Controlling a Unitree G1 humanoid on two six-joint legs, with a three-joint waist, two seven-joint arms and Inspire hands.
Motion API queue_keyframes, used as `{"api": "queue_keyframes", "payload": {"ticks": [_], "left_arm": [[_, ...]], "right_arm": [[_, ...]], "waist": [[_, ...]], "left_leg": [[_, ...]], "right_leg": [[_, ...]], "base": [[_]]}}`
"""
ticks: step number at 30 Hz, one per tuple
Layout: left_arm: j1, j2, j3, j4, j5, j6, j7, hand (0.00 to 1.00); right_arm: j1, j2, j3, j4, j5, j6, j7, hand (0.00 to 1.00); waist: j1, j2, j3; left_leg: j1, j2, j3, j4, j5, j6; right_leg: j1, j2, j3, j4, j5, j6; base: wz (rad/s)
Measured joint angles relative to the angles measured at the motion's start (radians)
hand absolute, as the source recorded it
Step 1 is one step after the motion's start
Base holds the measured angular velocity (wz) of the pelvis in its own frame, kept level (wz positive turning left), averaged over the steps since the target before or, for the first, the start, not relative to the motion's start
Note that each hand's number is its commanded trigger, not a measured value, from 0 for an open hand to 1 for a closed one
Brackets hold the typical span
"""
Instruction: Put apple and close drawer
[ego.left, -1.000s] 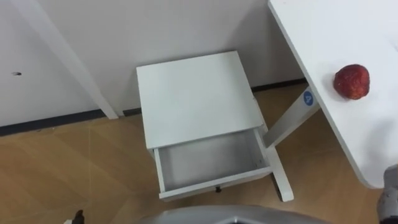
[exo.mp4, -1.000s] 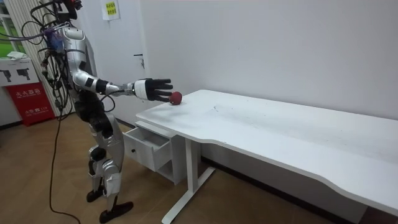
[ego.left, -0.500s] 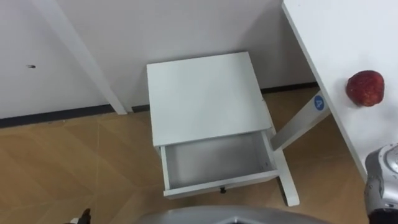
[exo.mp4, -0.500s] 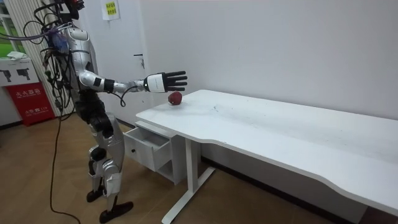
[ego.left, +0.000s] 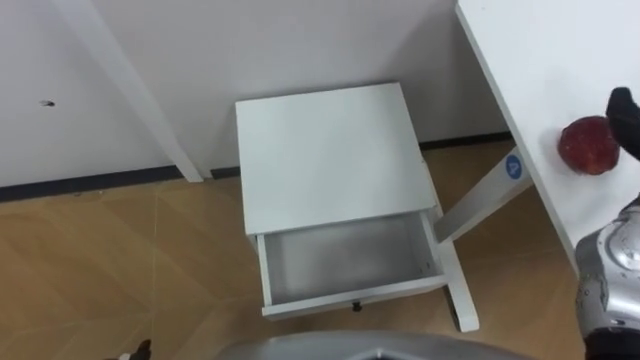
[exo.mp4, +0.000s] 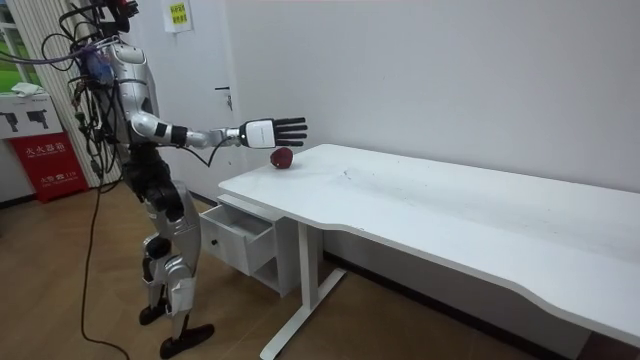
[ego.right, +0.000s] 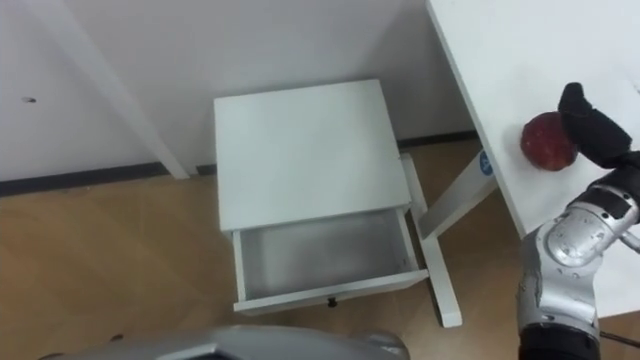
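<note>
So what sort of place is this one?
Likely an office or lab room: a long white desk against a bare wall, a small white drawer cabinet beside it, drawer open, and wood-pattern floor.

You are holding your right arm (exo.mp4: 195, 137) bent at the elbow, reaching out in front of you at about waist height, wrist in line with the forearm, while standing upright. Your right hand (ego.right: 592, 128) is spreading its fingers (exo.mp4: 290, 127) straight and gripping nothing. Your left hand (ego.left: 137, 350) is hanging low, barely peeking in at the lower edge.
</note>
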Motion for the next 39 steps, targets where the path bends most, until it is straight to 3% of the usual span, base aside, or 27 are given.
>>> {"api": "queue_keyframes", "payload": {"ticks": [10, 33, 39], "left_arm": [[0.005, 0.007, 0.001, -0.036, 0.013, 0.008, -0.003, 0.00], [0.004, 0.010, 0.001, -0.043, 0.021, 0.041, 0.010, 0.00], [0.004, 0.010, 0.002, -0.043, 0.031, 0.045, 0.012, 0.00]], "right_arm": [[0.002, 0.000, 0.022, 0.014, -0.014, 0.059, 0.184, 0.00], [0.001, 0.001, 0.032, 0.093, -0.123, 0.055, 0.214, 0.00], [-0.001, 0.001, 0.031, 0.132, -0.194, 0.037, 0.213, 0.00]], "waist": [[-0.002, -0.003, -0.0001], [-0.006, -0.008, -0.0048], [-0.004, -0.006, -0.0057]], "left_leg": [[0.001, -0.001, -0.006, 0.000, 0.000, 0.000], [-0.002, 0.001, 0.005, 0.015, 0.000, 0.000], [-0.001, 0.002, 0.011, 0.019, 0.000, 0.000]], "right_leg": [[0.013, 0.000, -0.009, -0.019, 0.005, 0.002], [0.029, 0.001, -0.012, -0.029, 0.014, 0.002], [0.028, 0.000, -0.011, -0.024, 0.016, 0.002]], "base": [[0.02], [0.00], [0.00]]}}
